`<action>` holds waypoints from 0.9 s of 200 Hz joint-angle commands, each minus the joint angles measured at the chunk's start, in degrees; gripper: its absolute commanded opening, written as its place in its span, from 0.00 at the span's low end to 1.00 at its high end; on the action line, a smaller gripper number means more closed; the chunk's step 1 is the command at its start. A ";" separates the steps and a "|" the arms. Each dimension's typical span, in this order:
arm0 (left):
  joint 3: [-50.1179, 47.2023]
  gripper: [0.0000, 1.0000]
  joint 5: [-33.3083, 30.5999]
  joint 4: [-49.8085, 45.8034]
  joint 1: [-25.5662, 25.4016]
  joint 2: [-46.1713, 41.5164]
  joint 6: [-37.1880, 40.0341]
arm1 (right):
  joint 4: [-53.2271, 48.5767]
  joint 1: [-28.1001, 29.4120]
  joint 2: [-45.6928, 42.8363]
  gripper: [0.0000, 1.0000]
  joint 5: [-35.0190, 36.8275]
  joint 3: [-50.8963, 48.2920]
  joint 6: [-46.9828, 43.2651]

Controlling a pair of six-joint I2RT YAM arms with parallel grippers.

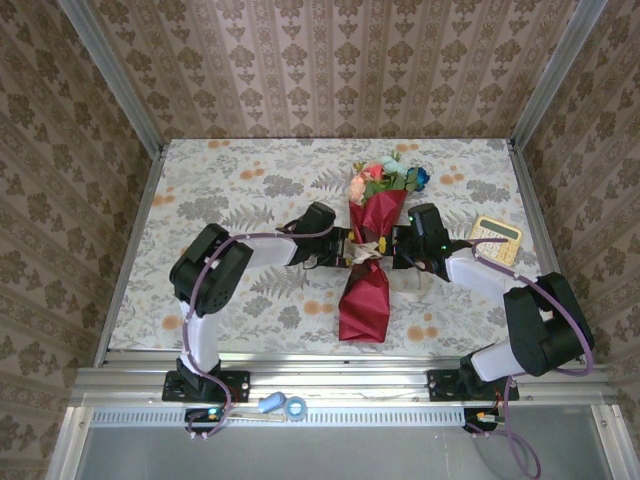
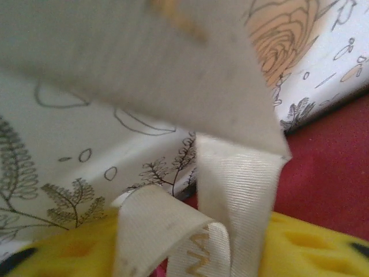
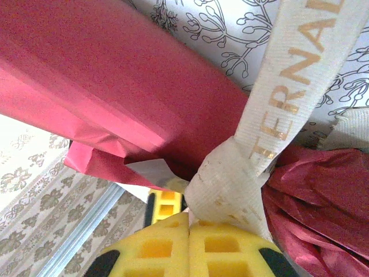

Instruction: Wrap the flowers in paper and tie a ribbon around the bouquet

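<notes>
Your left gripper (image 1: 346, 247) lies low on the white tablecloth (image 1: 230, 180) printed with grey ferns and orange blossoms, just beside the left flank of the bouquet (image 1: 366, 295), a slim cone of crimson paper (image 3: 115, 75). In its wrist view, loops of the narrow cream woven ribbon (image 2: 236, 196) with gold lettering drape over a yellow foam finger (image 2: 75, 254). Its jaws are apart.

The cone lies mid-table, pointing towards you, with the ribbon knotted around its waist. The pink, coral, blue and teal artificial flowers (image 1: 385, 180) with green leaves sit at its far end.

Your right gripper (image 3: 189, 245) is at the cone's right flank, its yellow pads pressed flat together. The knot touches their tips, but you cannot tell whether any ribbon is caught between them.

Further right, near that arm, a pale yellow rectangular calculator (image 1: 497, 238) rests on the cloth.
</notes>
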 commanded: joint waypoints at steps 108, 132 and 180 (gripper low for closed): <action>-4.90 0.00 -0.02 -3.95 0.27 -4.63 2.55 | 5.80 -2.50 -0.82 0.00 2.11 -0.17 -2.21; -7.45 0.00 0.50 -2.40 0.27 -6.01 3.92 | 6.41 -4.06 -0.01 0.00 1.62 0.47 -3.94; -7.67 0.00 1.18 -4.01 0.40 -7.27 7.86 | 7.27 -5.91 0.96 0.00 0.83 -0.14 -5.85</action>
